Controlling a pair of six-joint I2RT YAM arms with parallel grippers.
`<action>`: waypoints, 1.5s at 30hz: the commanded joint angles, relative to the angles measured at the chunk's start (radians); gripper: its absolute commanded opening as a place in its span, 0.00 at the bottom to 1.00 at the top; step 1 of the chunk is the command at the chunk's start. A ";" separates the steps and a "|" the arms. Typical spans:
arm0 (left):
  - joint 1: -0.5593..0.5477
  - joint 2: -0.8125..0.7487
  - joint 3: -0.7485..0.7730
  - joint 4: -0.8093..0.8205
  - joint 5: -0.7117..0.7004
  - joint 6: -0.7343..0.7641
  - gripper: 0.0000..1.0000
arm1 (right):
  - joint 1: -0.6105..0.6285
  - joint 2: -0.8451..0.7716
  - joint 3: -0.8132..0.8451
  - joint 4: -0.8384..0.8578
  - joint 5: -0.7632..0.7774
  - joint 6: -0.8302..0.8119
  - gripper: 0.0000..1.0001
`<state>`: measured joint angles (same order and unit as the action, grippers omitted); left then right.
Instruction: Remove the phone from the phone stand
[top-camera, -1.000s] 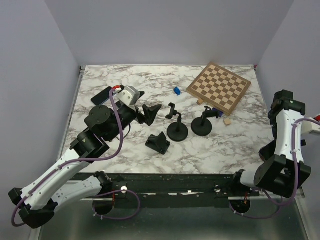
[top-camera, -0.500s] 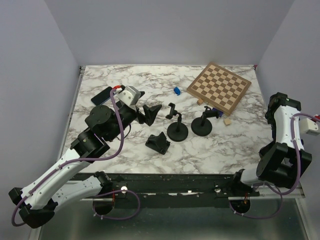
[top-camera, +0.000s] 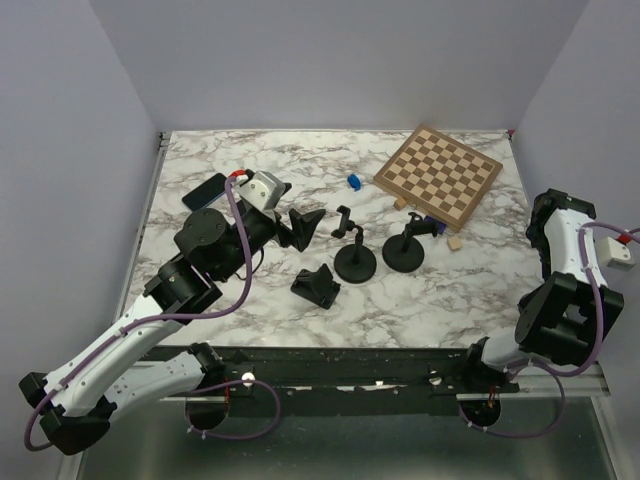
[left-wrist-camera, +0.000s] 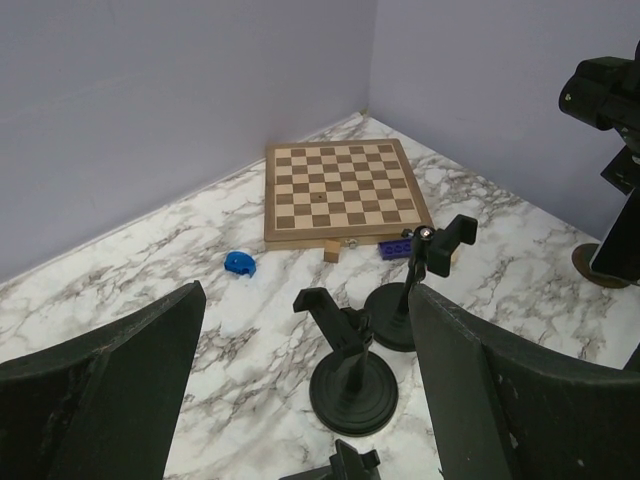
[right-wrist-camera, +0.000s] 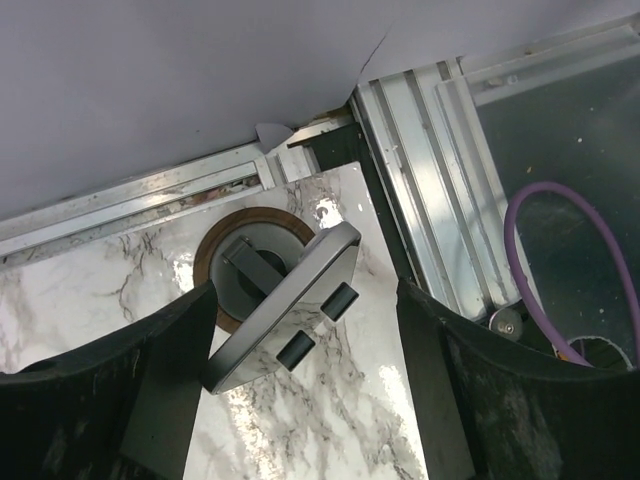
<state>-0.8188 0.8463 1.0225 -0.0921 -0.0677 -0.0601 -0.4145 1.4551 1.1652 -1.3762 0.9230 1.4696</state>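
Silver-backed, the phone (right-wrist-camera: 290, 290) leans tilted on the stand (right-wrist-camera: 225, 262) with the round brown base, at the right edge of the marble table (top-camera: 450, 290). The right gripper (right-wrist-camera: 305, 320) hangs just above it, jaws spread wide and holding nothing. The left gripper (left-wrist-camera: 305, 300) is likewise spread and empty, facing two black stands (left-wrist-camera: 352, 385), with a chessboard (left-wrist-camera: 345, 190) beyond.

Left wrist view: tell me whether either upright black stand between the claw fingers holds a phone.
No, the nearer stand and the farther stand both show empty clamps.
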 joint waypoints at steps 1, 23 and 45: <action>-0.006 0.004 -0.001 0.003 0.001 -0.001 0.91 | -0.006 0.022 -0.024 0.025 0.087 0.049 0.76; -0.007 0.014 -0.001 0.002 0.002 -0.002 0.91 | -0.006 0.044 -0.024 0.031 0.116 0.086 0.39; -0.006 0.031 -0.001 0.000 0.000 0.000 0.91 | -0.006 -0.097 0.128 -0.044 0.129 -0.071 0.01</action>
<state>-0.8204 0.8742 1.0225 -0.0944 -0.0673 -0.0605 -0.4145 1.4288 1.2312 -1.4067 0.9974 1.4487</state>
